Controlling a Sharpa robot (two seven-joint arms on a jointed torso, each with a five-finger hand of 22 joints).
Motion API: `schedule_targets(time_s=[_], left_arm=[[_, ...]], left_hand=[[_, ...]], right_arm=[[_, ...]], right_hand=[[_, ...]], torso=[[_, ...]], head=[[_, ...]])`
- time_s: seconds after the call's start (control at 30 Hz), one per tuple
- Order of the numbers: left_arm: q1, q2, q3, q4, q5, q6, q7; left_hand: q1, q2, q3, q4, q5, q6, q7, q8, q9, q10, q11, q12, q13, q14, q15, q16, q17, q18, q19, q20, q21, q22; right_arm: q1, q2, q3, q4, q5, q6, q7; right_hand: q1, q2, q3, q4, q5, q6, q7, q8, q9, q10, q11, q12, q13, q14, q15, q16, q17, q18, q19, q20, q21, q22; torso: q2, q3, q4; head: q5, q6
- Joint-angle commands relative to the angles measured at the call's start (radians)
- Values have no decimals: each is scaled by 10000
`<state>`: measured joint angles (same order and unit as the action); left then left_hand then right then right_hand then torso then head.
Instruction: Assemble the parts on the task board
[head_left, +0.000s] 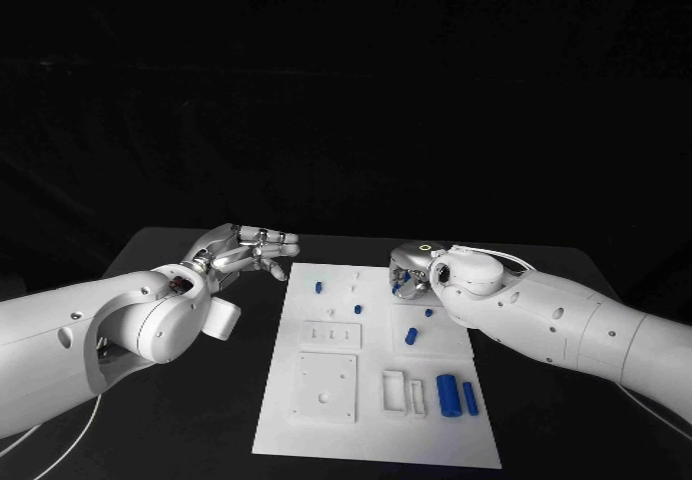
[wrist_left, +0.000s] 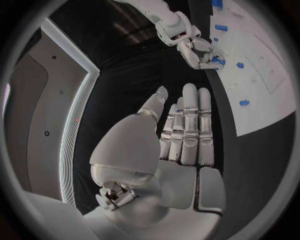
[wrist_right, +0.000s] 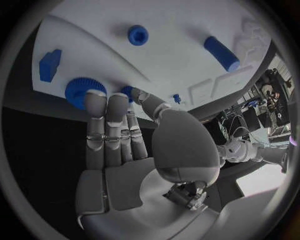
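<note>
From the head camera I see the task board (head_left: 378, 420) lying in the middle of the black bench (head_left: 188, 400), with small blue parts (head_left: 457, 395) scattered over it: two cylinders near its right lower corner and smaller pieces toward its far end. My left hand (head_left: 248, 250) sits just off the board's far left corner, holding nothing, fingers stretched toward the board. My right hand (head_left: 414, 272) is over the board's far right area, mostly in plain view, its fingers curled down.

On the left wrist camera, the left hand (wrist_left: 184, 130) has its fingers straight and side by side, thumb apart, nothing in them.

On the right wrist camera, the right hand (wrist_right: 119, 135) reaches its fingertips (wrist_right: 95, 100) to a blue toothed wheel (wrist_right: 76, 91) on the board's edge; I cannot tell whether it grips the wheel. A blue cylinder (wrist_right: 221, 53) lies farther off.
</note>
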<state>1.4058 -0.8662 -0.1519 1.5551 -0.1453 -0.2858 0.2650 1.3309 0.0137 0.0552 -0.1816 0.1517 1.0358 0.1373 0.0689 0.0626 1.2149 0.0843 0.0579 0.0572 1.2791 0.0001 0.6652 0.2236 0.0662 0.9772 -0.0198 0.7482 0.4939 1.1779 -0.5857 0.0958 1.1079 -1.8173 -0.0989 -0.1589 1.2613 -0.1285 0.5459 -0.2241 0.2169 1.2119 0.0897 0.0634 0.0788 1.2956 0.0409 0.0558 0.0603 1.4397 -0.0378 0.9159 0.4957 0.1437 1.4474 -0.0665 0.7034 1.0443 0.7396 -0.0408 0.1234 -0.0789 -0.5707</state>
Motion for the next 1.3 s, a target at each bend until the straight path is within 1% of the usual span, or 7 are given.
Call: schedule_targets(time_s=[0.03,0.27,0.37,0.53,0.73,1.07,1.3], left_arm=[[18,8,11,8,-33,156,26],[18,33,11,-48,-36,163,18],[18,40,11,-73,-36,156,18],[18,42,11,-95,-36,133,18],[19,53,11,-120,-37,99,20],[18,128,12,-162,-89,-1,15],[18,203,12,-199,-108,-121,15]], left_hand=[[-46,37,-20,7,-33,-66,-34,-20,13,-66,-20,14,17,-41,5,15,-9,94,31,29,-34,-9],[-46,37,-20,7,-33,-66,-34,-20,13,-66,-20,14,17,-41,5,15,-9,94,31,29,-34,-9],[-14,45,-24,23,-29,-70,-32,-20,13,-73,-19,13,16,-43,4,28,-28,95,35,28,-36,-24],[-9,41,-26,22,-26,-68,-32,-21,13,-95,-13,11,15,-46,6,30,-34,96,35,28,-33,-25],[-9,41,-26,22,-26,-68,-32,-21,13,-95,-13,11,15,-46,6,30,-34,96,35,28,-33,-25],[-16,34,-33,34,-20,-83,-27,-21,13,-106,-10,14,17,-41,8,41,-43,100,37,31,-24,-29],[25,18,-20,0,-13,-73,-23,-19,13,-139,2,13,16,-80,16,28,-54,97,9,37,-28,-32]], right_arm=[[-22,17,-14,-12,-234,-43,-118],[-23,25,-13,107,-262,-576,-360],[-22,-45,-8,306,-300,-751,-533],[15,-133,129,643,-392,-1039,-819],[67,42,289,758,-649,-1543,-1351],[75,810,354,345,-1093,-2121,-1791],[52,1303,327,-185,-1158,-2264,-1796]], right_hand=[[16,112,5,-50,-54,86,17,3,8,48,-2,24,9,-2,-60,-1,10,-141,-97,5,55,81],[97,211,84,-92,-246,300,-31,9,70,296,-78,27,17,0,-130,-21,46,-202,-30,-57,77,472],[50,172,169,-74,-232,327,-43,7,85,317,-91,28,17,-1,-157,0,71,-185,3,-92,73,560],[6,79,195,1,-45,364,-58,7,95,336,-101,29,16,-9,-166,18,104,-192,43,-97,-2,753],[-15,7,294,86,52,416,-72,9,92,370,-114,28,15,-12,-192,31,120,-209,91,-121,-47,911],[-5,-109,458,132,143,429,-75,8,74,375,-112,28,14,-25,-208,38,133,-241,140,-145,-167,1100],[4,-129,416,156,134,421,-74,5,68,367,-112,27,13,-22,-212,43,135,-230,172,-151,-256,1142]], torso=[[21,-1,0],[20,-8,2],[21,-10,12],[25,-32,4],[50,-17,21],[54,-23,68],[41,-66,161]], head=[[-9,23],[-13,55],[-18,83],[-9,145],[9,233],[64,274],[6,237]])
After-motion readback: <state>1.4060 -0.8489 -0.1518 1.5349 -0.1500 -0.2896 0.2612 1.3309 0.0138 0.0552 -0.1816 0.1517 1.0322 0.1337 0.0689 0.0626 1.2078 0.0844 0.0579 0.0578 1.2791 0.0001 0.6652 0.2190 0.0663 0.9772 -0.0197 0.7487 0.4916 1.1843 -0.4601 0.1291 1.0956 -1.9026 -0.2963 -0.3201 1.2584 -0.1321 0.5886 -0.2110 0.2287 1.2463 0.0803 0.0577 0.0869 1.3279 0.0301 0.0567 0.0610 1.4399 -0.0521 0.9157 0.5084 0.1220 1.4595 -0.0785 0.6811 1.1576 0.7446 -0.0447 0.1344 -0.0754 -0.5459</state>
